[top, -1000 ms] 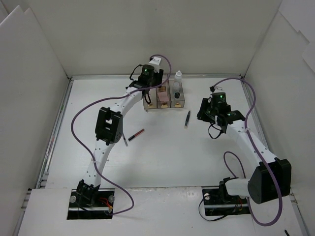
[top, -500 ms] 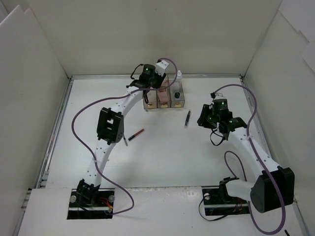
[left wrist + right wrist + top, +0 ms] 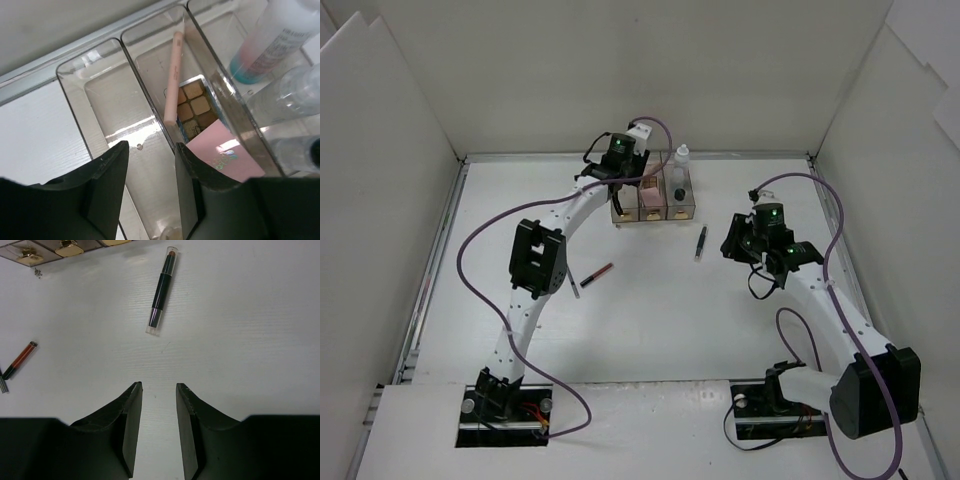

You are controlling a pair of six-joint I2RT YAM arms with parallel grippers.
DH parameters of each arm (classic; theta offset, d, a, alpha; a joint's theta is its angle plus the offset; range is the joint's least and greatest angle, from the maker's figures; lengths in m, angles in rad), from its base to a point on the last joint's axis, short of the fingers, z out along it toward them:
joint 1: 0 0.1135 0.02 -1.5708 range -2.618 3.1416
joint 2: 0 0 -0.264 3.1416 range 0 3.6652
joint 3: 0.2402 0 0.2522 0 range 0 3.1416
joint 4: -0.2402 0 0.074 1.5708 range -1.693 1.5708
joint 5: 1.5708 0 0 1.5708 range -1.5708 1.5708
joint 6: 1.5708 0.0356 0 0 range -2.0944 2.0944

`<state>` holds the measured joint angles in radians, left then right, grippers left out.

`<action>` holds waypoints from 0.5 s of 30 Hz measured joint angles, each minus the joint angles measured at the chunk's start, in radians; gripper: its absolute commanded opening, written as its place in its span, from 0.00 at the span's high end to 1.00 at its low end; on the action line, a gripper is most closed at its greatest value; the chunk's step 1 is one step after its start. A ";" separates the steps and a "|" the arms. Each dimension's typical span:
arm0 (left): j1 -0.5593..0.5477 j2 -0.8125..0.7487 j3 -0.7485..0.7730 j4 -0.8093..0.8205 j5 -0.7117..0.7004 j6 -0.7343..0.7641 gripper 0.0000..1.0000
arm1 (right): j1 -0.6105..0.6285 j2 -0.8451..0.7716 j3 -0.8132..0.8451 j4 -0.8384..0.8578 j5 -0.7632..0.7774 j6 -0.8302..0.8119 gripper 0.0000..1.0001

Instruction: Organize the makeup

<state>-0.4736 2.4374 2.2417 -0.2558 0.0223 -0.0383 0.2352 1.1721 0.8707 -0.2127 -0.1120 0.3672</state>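
Note:
The clear three-compartment box [image 3: 653, 200] stands at the back. In the left wrist view its middle compartment [image 3: 165, 55] holds a pink stick [image 3: 173, 75], a brown eyeshadow palette [image 3: 197, 106] and a pink square pad [image 3: 225, 156]. The right compartment holds the white-blue bottle [image 3: 270, 40] and a clear vial [image 3: 295, 95]. My left gripper [image 3: 152, 155] is open and empty over the left compartment [image 3: 107, 100], and it also shows in the top view [image 3: 623, 172]. A black pencil [image 3: 161, 290] and a red pencil [image 3: 20, 359] lie on the table. My right gripper [image 3: 157, 386] is open and empty, short of the black pencil.
White walls enclose the table [image 3: 660, 310]. In the top view the black pencil [image 3: 701, 242] lies right of the box and the red pencil [image 3: 597, 273] lies beside the left arm's elbow [image 3: 538, 257]. The right gripper [image 3: 732, 240] is right of the black pencil.
My left wrist swung right over the box and came back left. My right gripper moved slightly down, away from the box.

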 measured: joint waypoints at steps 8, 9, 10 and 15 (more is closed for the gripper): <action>-0.015 -0.071 -0.002 -0.040 -0.025 -0.107 0.63 | -0.001 -0.009 0.000 0.000 0.000 0.004 0.69; -0.016 -0.071 -0.009 -0.042 -0.027 -0.116 0.63 | -0.001 -0.009 0.000 0.000 0.000 0.006 0.69; -0.016 -0.071 -0.017 -0.050 -0.028 -0.126 0.63 | -0.001 -0.009 0.000 0.000 0.000 0.006 0.69; -0.018 -0.071 -0.059 -0.089 -0.031 -0.165 0.63 | -0.001 -0.009 -0.008 0.000 -0.001 0.010 0.69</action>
<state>-0.4919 2.3669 2.1826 -0.3450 -0.0086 -0.2031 0.2344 1.1629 0.8627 -0.2131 -0.1127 0.3771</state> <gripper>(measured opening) 0.371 0.309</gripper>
